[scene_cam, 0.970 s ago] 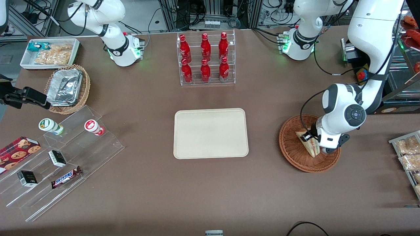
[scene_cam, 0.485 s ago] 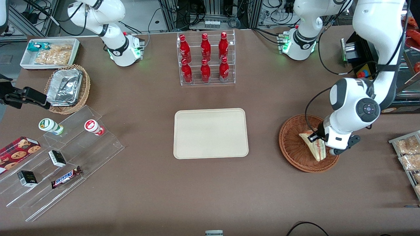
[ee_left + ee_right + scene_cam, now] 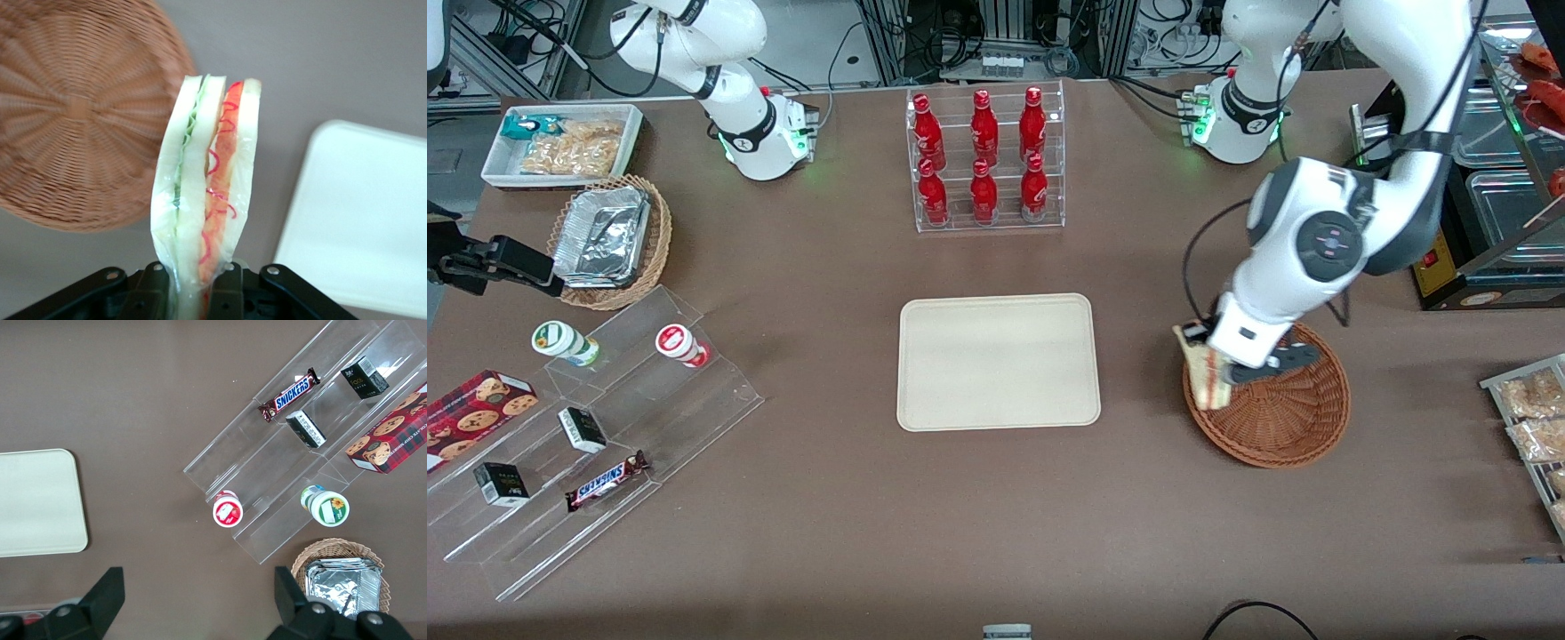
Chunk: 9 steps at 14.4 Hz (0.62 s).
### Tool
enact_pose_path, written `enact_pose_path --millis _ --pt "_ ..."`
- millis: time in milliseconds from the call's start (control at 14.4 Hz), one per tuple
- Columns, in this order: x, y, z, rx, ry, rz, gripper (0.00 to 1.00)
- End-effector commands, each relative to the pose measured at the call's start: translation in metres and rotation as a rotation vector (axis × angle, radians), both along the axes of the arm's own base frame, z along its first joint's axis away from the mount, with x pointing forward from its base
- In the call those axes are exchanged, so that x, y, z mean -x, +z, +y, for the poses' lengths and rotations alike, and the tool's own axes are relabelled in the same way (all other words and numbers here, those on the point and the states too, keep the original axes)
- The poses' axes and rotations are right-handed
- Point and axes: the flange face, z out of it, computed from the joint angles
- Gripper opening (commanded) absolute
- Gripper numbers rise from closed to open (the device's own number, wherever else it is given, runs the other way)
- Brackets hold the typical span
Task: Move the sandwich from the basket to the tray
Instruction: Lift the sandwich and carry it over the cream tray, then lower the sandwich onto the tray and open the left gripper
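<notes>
My left gripper [image 3: 1216, 369] [image 3: 193, 287] is shut on the sandwich [image 3: 1202, 373] [image 3: 205, 180], a wrapped wedge of white bread with green and red filling, pinched at its base. It hangs in the air over the rim of the reddish-brown wicker basket [image 3: 1285, 422] [image 3: 73, 127], on the side toward the tray. The basket shows nothing inside it. The cream-beige tray [image 3: 997, 361] [image 3: 367, 213] [image 3: 37, 503] lies flat at the table's middle, bare.
A clear rack of red bottles [image 3: 984, 158] stands farther from the front camera than the tray. Snack bags [image 3: 1534, 413] lie at the working arm's end. Toward the parked arm's end are a stepped acrylic stand [image 3: 587, 436], a foil-tray basket [image 3: 609, 240] and a white bin [image 3: 560, 142].
The left gripper lifted the sandwich out of the basket and carried it toward the tray, from the basket's middle to above its rim. The arm swung over with it.
</notes>
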Motion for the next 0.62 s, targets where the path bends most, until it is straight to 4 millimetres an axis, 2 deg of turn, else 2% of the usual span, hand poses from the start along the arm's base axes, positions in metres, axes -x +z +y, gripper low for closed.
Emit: enact_pose_path --millis 0,208,347,416,554 --pt "0.008 -0.01 -0.053 0.021 -0.089 0.019 0.16" --pt "0.023 -0.027 -0.13 0.052 -0.14 0.032 0.16" --pt "0.023 -0.036 -0.169 0.022 -0.108 0.005 0.16" --pt "0.02 -0.045 -0.185 -0.005 -0.077 -0.015 0.16" --pt "0.029 -0.071 -0.23 -0.062 -0.032 -0.063 0.18"
